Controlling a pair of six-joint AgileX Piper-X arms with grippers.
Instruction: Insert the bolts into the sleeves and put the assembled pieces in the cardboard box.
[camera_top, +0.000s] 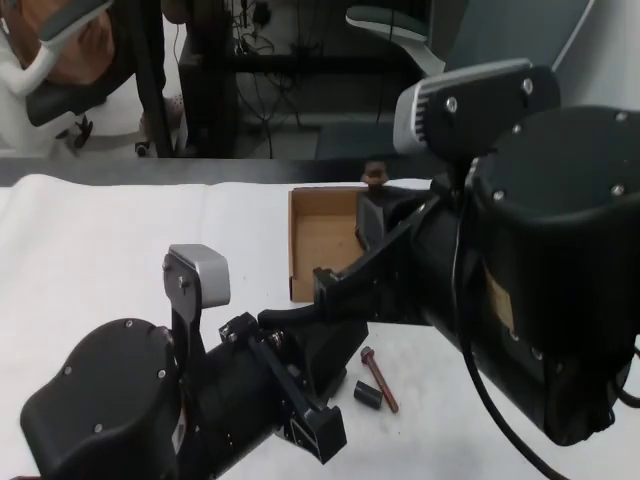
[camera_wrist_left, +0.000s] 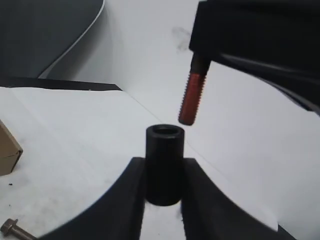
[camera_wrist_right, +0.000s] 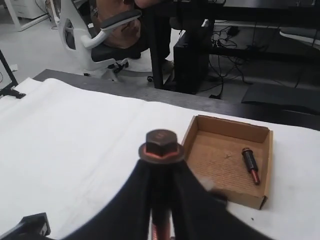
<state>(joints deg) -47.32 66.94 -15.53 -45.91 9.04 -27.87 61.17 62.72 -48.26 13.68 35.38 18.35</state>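
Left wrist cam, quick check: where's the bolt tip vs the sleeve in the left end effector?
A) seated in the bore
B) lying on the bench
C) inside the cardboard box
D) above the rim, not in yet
D: the bolt hangs with its whole threaded end visible above the open top of the upright sleeve, none of it inside.

- A white sheet (camera_top: 100, 260) covers the bench from left to right, stopping just short of the bench's dark far rim (camera_top: 150, 170).
- A white-framed office chair (camera_wrist_right: 70, 25) with a dark seat stands on the pale floor (camera_wrist_right: 30, 45) beyond the bench, far left.
- A dark desk (camera_wrist_right: 235, 7) stands farther back, with loose cables (camera_wrist_right: 230, 35) trailing beneath it.
- The grey-green seat of a second chair (camera_top: 385, 18) sits at far right, beside a blue-grey panel (camera_top: 520, 30).
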